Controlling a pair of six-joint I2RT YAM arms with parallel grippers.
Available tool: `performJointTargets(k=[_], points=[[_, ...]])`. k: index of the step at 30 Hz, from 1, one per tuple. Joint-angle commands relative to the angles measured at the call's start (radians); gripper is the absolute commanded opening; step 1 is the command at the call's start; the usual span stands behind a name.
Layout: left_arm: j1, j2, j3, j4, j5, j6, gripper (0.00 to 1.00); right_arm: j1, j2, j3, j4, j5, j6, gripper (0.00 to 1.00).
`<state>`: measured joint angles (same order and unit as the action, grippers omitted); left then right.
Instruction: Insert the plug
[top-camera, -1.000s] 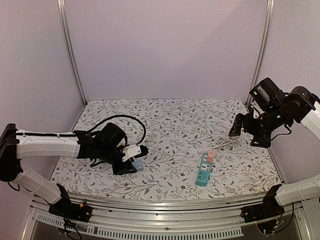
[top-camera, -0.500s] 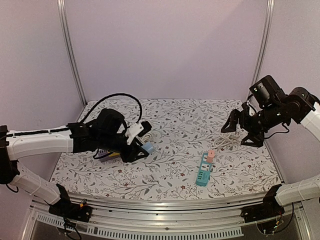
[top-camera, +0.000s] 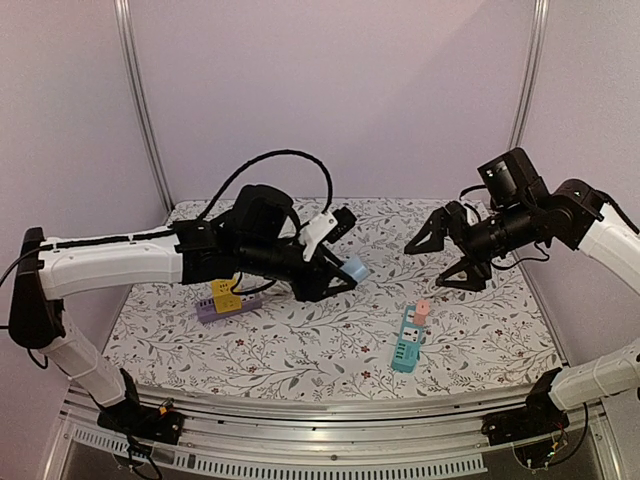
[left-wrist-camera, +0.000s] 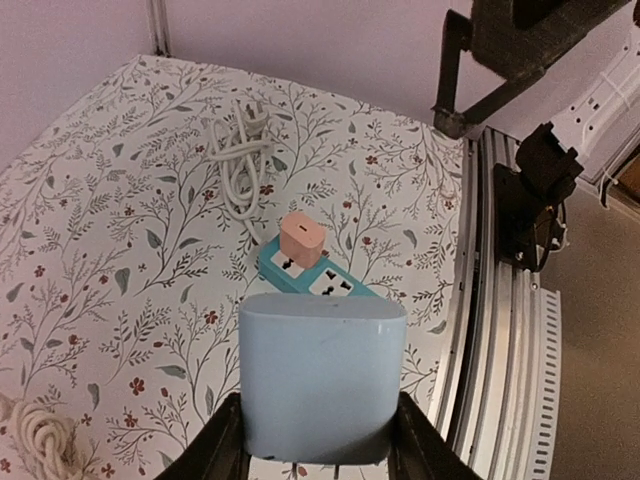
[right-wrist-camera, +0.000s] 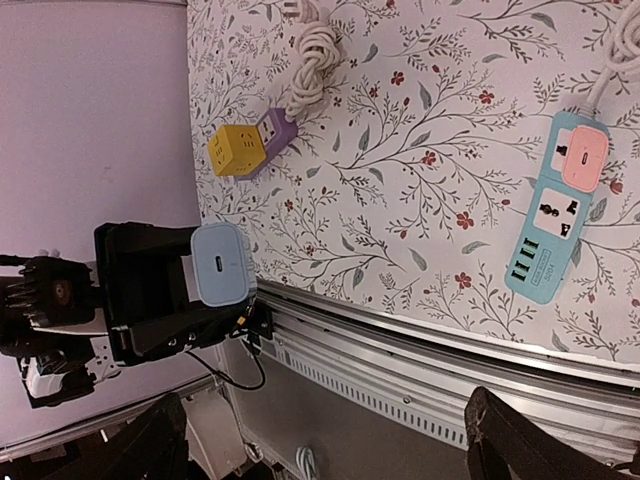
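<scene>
Pale-blue plug, clamped in the left gripper, now hangs in mid-air, lifted from the table's left side toward the other gripper for a handover, while the right gripper swings inward, jaws apart.

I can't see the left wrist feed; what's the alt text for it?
The left gripper holds a pale blue plug, filling the lower centre. Beyond it on the floral table lies a teal power strip with a pink plug in it, and a coiled white cable farther off.
</scene>
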<state>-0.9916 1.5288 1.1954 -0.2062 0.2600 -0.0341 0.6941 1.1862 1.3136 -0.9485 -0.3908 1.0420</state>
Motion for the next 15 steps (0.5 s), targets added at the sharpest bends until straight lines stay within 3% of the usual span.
performJointTargets(k=[1,15], points=[[-0.04,0.07,0.094,0.022,0.045,-0.016,0.0,0.014,0.048,0.019,0.048,-0.08,0.01,0.94],[-0.105,0.185,0.236,0.034,0.101,-0.019,0.0,0.027,0.124,0.027,0.067,-0.204,0.008,0.77]])
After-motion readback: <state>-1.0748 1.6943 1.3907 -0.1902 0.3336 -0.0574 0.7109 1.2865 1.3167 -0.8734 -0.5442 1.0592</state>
